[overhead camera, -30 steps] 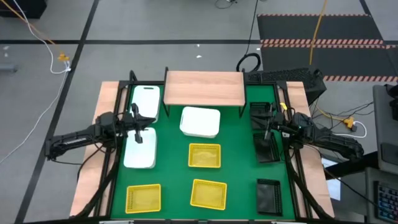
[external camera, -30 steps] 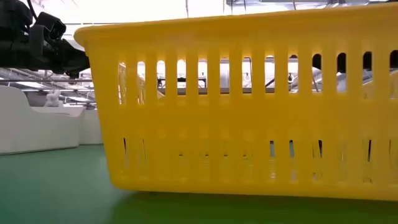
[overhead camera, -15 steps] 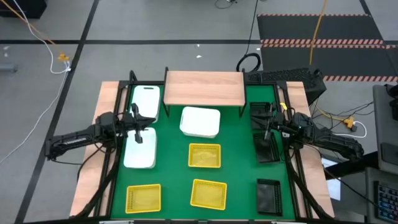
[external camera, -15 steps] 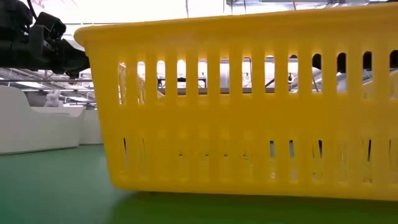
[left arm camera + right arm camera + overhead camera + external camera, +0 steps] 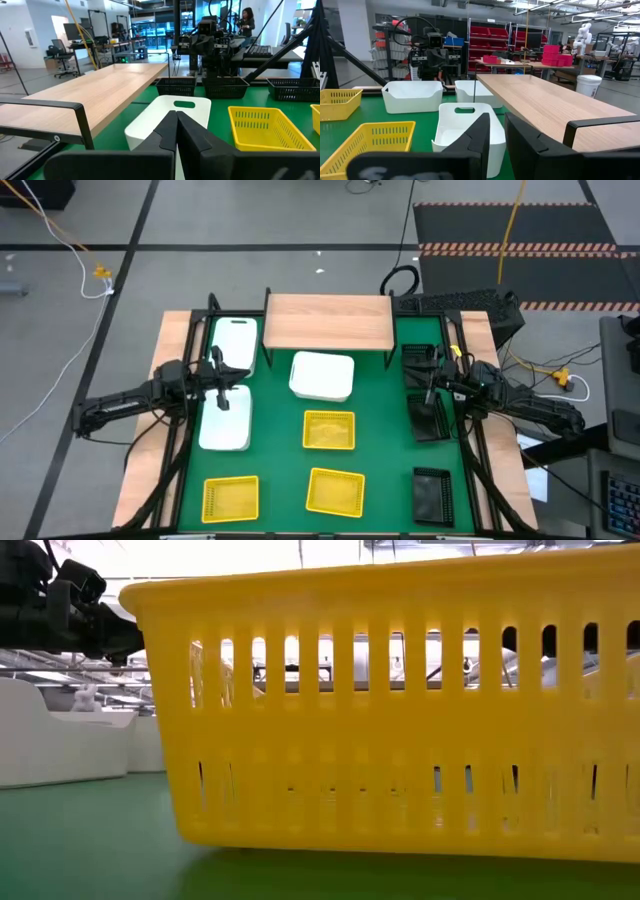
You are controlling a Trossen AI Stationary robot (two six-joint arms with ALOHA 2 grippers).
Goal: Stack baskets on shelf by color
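Shelf [image 5: 328, 320] sitting bare at back. Baskets lying on mat – 3 white [image 5: 322, 376], 3 yellow [image 5: 329, 430], 3 black [image 5: 432, 495]. Probably light, stiff, a bit slippery – pinching thin rim looks best. Left gripper [image 5: 176, 120] fingers pressed together; right gripper [image 5: 496, 125] fingers slightly apart, both holding nothing.

Green mat [image 5: 380, 450] on table; shelf [image 5: 328, 320] is light-brown wood grain on thin black legs. Three white baskets with plain solid walls [image 5: 322, 376] [image 5: 234, 340] [image 5: 225, 420], three yellow baskets with slotted mesh sides [image 5: 329, 430] [image 5: 335, 490] [image 5: 231, 498], three black mesh baskets [image 5: 432, 492] [image 5: 428, 420] [image 5: 421, 356]. Both arms dark/black, left gripper [image 5: 176, 120] and right gripper [image 5: 496, 122] black; orange-and-white hazard stripes edge the dark floor mat [image 5: 520, 248] on grey floor.
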